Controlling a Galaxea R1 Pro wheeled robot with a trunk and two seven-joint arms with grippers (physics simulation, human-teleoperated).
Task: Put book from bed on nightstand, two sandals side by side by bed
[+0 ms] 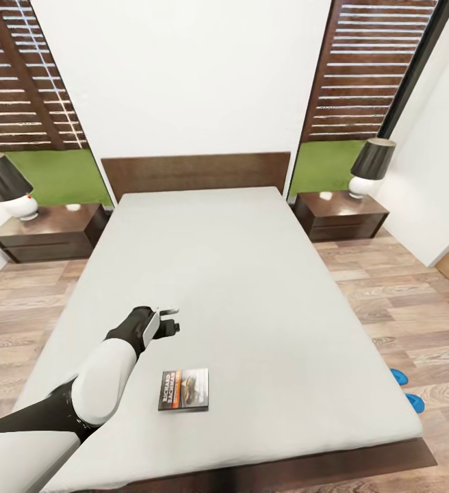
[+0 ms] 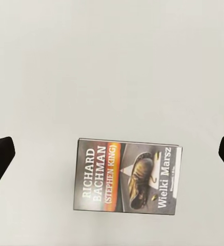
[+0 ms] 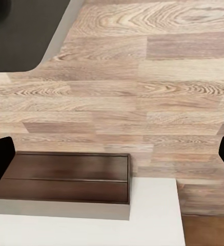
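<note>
Left wrist view reads the book (image 2: 128, 177) between wide-apart fingers (image 2: 0, 156); head view adds sandals (image 1: 407, 390) right of the left gripper (image 1: 170, 325).

Two table lamps, dark shades, white bases: left lamp (image 1: 5, 185), right lamp (image 1: 370, 166). Slatted blinds (image 1: 368, 68) over both windows.

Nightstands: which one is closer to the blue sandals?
The nightstand at the robot's right; the sandals lie on that side's floor, the other nightstand stands across the bed.
</note>
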